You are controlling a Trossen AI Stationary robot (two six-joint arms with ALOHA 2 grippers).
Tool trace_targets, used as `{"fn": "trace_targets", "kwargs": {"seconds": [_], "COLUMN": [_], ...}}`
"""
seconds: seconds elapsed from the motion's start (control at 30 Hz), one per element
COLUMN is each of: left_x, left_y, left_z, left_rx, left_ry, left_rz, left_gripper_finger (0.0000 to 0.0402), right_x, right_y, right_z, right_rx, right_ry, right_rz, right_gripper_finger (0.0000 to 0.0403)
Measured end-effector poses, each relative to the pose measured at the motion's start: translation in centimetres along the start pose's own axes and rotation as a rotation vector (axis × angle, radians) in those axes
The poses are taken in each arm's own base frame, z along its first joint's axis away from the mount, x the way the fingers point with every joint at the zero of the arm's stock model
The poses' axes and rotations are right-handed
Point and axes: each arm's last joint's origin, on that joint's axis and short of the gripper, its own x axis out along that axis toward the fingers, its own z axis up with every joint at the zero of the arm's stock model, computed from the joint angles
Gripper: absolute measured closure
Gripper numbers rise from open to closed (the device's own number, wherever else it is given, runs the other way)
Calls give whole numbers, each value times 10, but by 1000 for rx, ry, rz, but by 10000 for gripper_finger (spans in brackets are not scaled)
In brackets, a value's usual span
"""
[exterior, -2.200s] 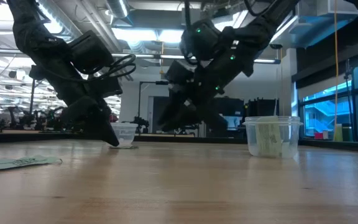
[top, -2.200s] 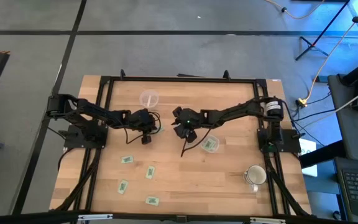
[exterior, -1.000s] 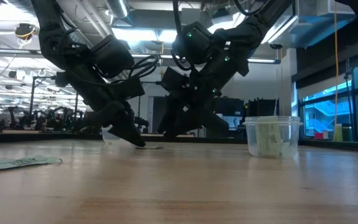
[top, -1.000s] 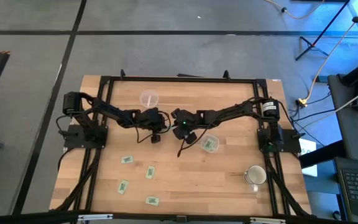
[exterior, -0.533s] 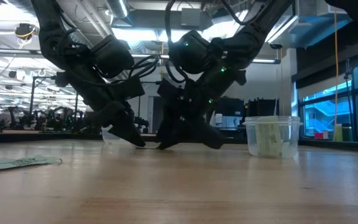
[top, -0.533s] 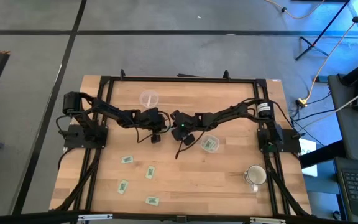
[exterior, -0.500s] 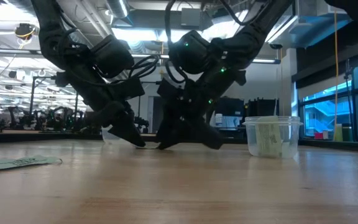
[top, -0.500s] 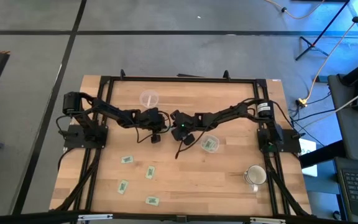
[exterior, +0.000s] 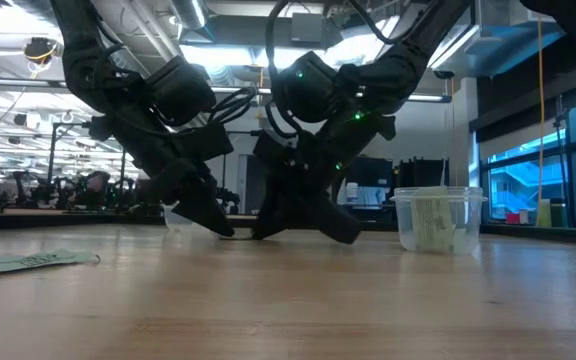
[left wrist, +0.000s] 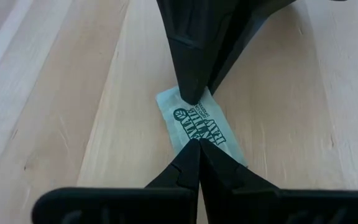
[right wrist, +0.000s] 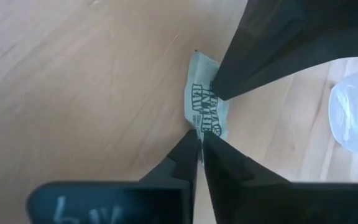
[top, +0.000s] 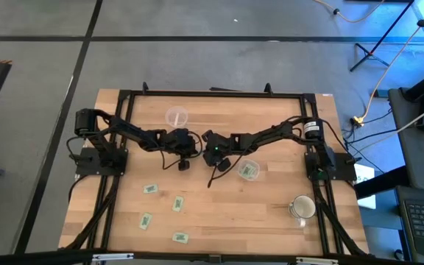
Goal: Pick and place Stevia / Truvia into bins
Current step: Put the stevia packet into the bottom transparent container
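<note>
- Since a moment ago we see the right gripper (right wrist: 199, 144) pinch closed on one end of a Stevia packet (right wrist: 207, 106) mid-table.
- Left gripper (left wrist: 197, 149), fingers together, presses the packet's opposite end flat on the table (top: 219, 210).

Left gripper (top: 195, 151) now in from the bench's left to mid-bench, right gripper (top: 201, 151) down from above the wood to meet it, its jaws drawn together on a Stevia packet (left wrist: 199, 122) (tips of both arms on it)
</note>
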Motion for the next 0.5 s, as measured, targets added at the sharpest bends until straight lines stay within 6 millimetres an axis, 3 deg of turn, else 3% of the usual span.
{"fn": "trace_targets", "kwargs": {"seconds": [0.27, 0.5], "left_x": [0, -12], "left_y": [0, -1], "left_z": [0, 8], "left_rx": [1, 94], "left_ry": [0, -36], "left_rz": [22, 68], "left_gripper_finger": [393, 353], "right_x": [0, -3], "right_y": [2, 9], "right_z": [2, 9], "right_rx": [-18, -43], "right_ry": [10, 82], "right_rz": [-7, -67], "right_gripper_finger": [399, 401]}}
